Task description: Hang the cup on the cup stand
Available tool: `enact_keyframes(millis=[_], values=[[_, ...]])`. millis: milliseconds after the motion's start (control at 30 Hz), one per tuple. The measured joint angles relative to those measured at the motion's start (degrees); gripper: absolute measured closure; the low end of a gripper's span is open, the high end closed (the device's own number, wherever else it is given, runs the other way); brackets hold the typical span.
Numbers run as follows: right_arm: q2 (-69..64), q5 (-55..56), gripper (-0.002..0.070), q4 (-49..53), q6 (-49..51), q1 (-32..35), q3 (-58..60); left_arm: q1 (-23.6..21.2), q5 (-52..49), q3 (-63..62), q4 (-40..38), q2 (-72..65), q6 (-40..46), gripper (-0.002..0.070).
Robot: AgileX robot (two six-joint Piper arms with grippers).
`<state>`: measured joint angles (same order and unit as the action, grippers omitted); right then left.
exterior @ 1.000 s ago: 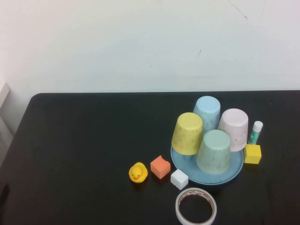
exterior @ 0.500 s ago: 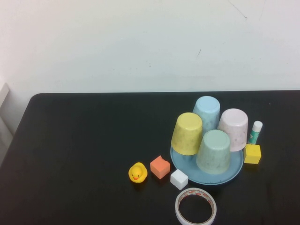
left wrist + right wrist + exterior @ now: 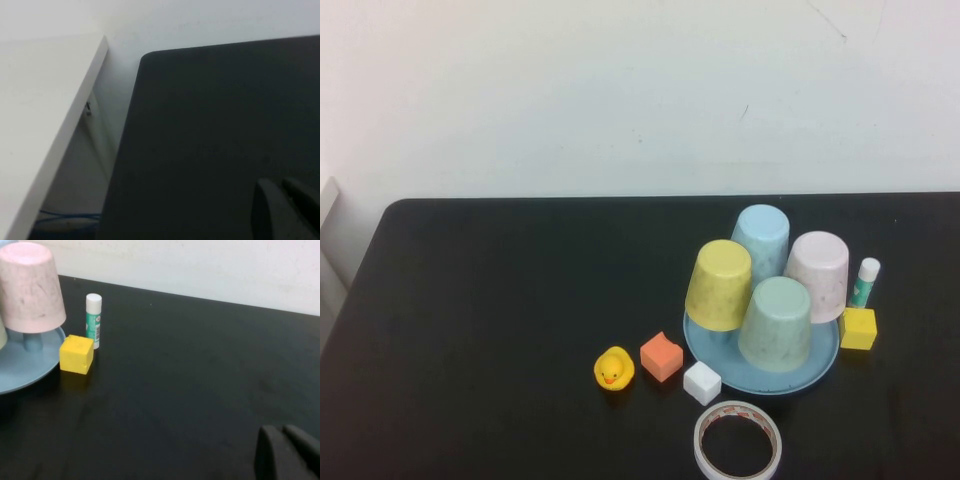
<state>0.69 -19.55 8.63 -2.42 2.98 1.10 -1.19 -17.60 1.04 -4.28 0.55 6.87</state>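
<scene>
Mint-green cup (image 3: pixel 776 323) sits inverted on cup stand (image 3: pixel 820 362), front right peg, so hanging looks done. Left gripper (image 3: pixel 286 206) and right gripper (image 3: pixel 287 450) parked off at table edges, fingers pressed together, empty.

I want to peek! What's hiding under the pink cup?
A blue peg holds the pink cup upside down over the cup stand. The peg's top is hidden inside the cup, so I can't see it.
</scene>
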Motion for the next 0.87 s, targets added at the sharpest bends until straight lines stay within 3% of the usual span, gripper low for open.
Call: enact_keyframes(millis=[867], values=[[0.00,0.00,0.0678,0.00,0.00,0.08,0.00,0.00,-0.20,0.00,-0.35,0.14,-0.10,0.0676]])
